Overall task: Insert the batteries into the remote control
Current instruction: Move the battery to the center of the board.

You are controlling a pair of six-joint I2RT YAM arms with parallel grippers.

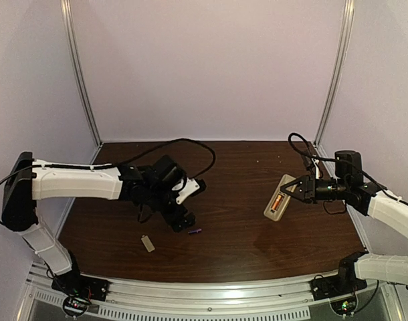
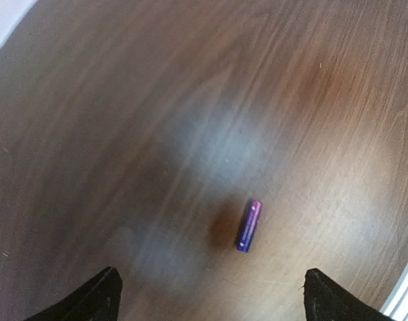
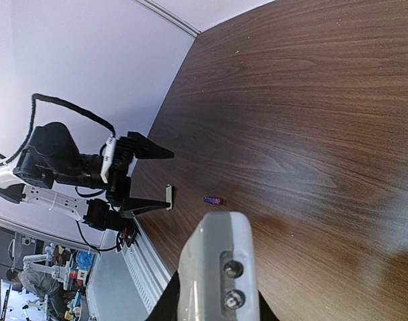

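Above the battery [image 2: 249, 226], left hand [image 2: 209, 275] agape

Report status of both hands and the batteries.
Left hand open over loose battery on table. Right hand shut on remote, other battery in bay. Nothing blocking.

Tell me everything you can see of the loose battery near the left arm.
The loose battery is a small slim cylinder, purple-looking and glossy, with a paler pinkish end. It lies on its side on the dark wood-grain table, a soft shadow beside it. Only the table touches it: it sits just ahead of the open left pincer, clear of it.
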